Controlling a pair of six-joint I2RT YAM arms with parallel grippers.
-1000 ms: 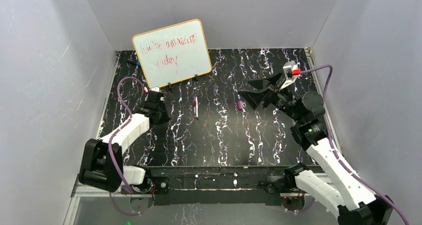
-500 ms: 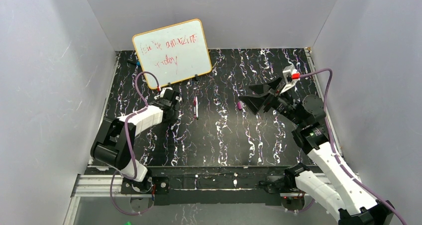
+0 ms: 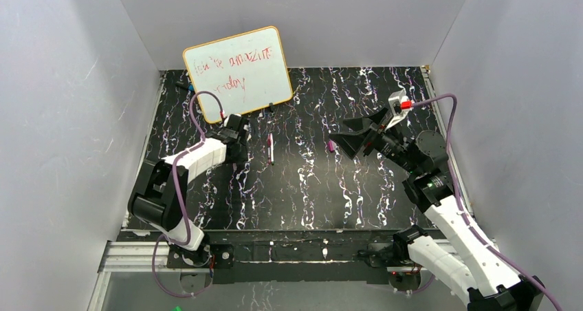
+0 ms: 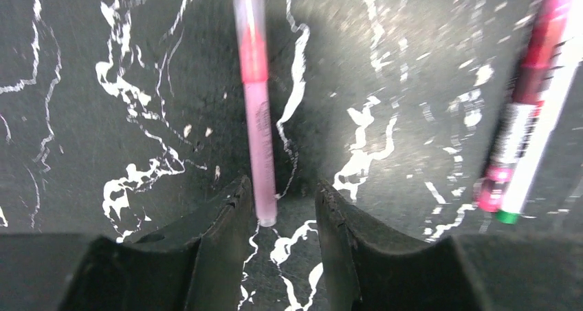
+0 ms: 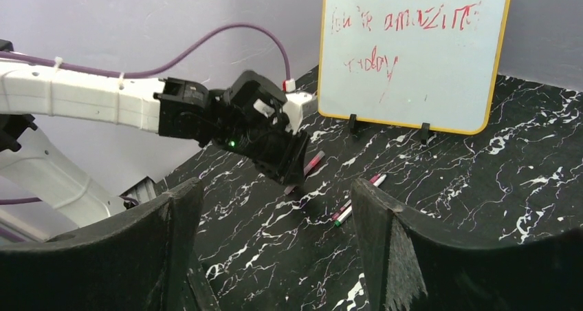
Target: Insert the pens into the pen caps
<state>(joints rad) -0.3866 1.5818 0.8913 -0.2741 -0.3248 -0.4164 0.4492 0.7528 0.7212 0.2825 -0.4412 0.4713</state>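
Left gripper [image 4: 282, 208] a little apart, end of pink pen [image 4: 256, 111] lying loose between its fingers, white pen [image 4: 533, 111] at 3 o'clock, right gripper [image 5: 275, 187] wide apart, holding nothing, cap [image 3: 331, 146] at its 9 o'clock

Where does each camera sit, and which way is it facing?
Top external: above, behind the bases, looking down on the table; both arms show.
Left wrist: pointing down at the pink pen; own fingers at bottom.
Right wrist: low, facing the whiteboard and left arm; own fingers below.
Shared: both wrist views hold the pink pen.
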